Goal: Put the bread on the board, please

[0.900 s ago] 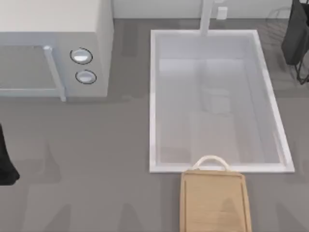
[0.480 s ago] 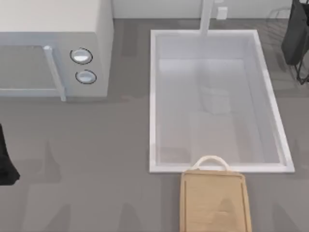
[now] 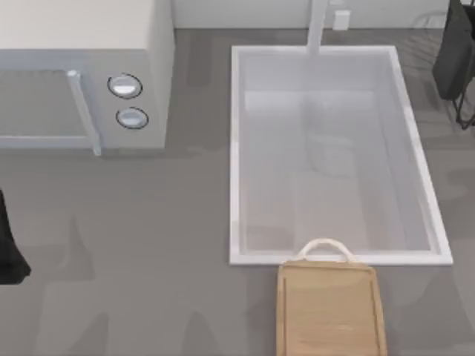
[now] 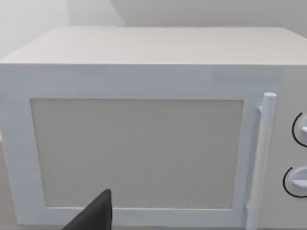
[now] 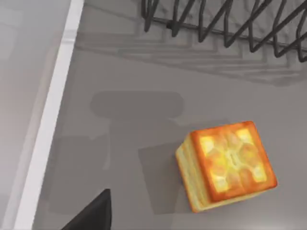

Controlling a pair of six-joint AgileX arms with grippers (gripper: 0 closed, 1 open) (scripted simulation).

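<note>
The bread (image 5: 226,165) is a small golden-orange cube with a toasted top. In the right wrist view it lies on the grey counter between the sink's white rim (image 5: 52,120) and a black wire rack (image 5: 225,21). A dark part of my right gripper (image 5: 93,213) shows a short way from the bread, not touching it. From above, the wire rack stands at the far right corner. The board (image 3: 330,311) is light tan wood with a white loop handle (image 3: 323,247), and it lies at the front edge, just before the sink. My left arm (image 3: 7,248) is parked at the left edge.
A white microwave (image 3: 82,74) with two knobs and a bar handle (image 4: 261,158) takes up the far left, and the left wrist camera faces its door. The deep white sink (image 3: 330,148) fills the middle, with a tap post (image 3: 318,26) behind it. Grey counter lies between the microwave and the board.
A faint shadow that lay on the board has faded. Neither arm has visibly moved in the top view.
</note>
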